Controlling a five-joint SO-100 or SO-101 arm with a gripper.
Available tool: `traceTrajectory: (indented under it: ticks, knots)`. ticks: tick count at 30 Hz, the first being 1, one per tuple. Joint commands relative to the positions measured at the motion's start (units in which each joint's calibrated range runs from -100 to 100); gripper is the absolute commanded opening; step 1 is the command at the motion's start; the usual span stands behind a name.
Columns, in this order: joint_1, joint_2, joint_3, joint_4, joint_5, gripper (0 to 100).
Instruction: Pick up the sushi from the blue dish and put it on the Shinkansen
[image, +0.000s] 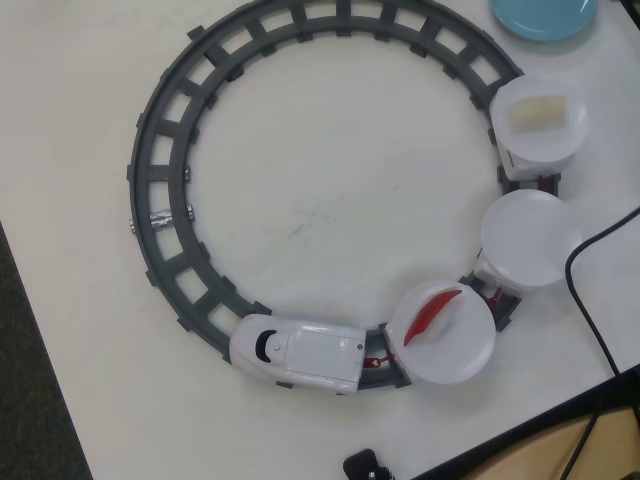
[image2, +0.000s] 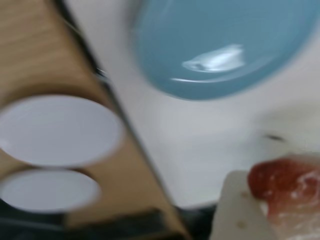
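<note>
Gripper (image2: 265, 210) seems clamped on the sushi (image2: 285, 187), just off the empty blue dish (image2: 220, 45); I worry the blurred swing toward the Shinkansen (image: 300, 355) shakes it loose onto the counter (image: 300, 200).

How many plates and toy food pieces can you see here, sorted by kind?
White plates on the train cars: 3
White plates on the wooden surface: 2
Blue dish: 1
Dark-red curved piece: 1
Pale cream block: 1
Reddish-orange sushi, wrist view: 1
Total: 9
</note>
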Motion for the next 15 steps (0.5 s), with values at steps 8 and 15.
traceTrajectory:
  ticks: [8,15]
  knots:
    - [-46.3,-59.8,47.8,-4.4,0.6,3]
    - [-61.6,-63.6,74.4,-23.5,0.6,3]
